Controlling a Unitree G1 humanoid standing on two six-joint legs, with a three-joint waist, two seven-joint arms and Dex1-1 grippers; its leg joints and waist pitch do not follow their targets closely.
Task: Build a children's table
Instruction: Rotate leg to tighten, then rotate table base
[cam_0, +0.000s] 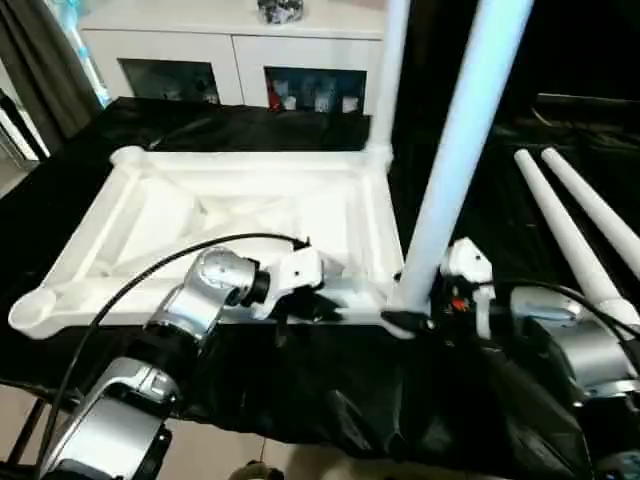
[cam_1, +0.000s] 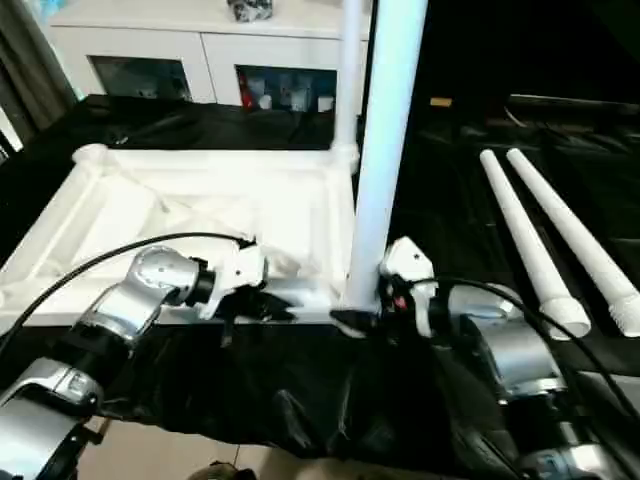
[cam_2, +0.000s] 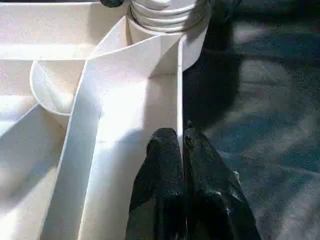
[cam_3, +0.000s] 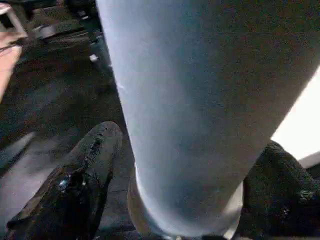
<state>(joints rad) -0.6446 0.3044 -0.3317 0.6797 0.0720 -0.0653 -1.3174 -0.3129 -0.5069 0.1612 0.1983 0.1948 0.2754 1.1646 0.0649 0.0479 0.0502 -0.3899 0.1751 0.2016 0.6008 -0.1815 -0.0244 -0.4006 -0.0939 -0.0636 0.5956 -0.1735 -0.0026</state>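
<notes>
We have the children's tabletop (cam_0: 230, 215) lying underside up on the black-covered work table (cam_0: 90, 150), its ribs and corner sockets facing us. One leg (cam_0: 385, 75) already stands in the tabletop's far right socket, and a second leg (cam_0: 455, 165) stands in the near right socket, leaning slightly. Two more legs (cam_0: 580, 235) lie side by side on the cloth well to the right of the tabletop. Our left gripper (cam_2: 180, 150) is pinched shut on the tabletop's thin near wall, just short of the near right socket. Our right gripper (cam_3: 175, 210) stands wide around the base of the near leg, fingers (cam_3: 82, 175) flanking it; we judge them released, not pressing. The plastic looks light, stiff and smooth, so we expect the tubes to slip unless gripped low, near the threaded end, and the tabletop to slide on the cloth unless held at the wall as now. Its near edge sits close to the work table's front edge, leaving little room there; the open cloth lies right of the tabletop, beyond which the spare legs wait.
</notes>
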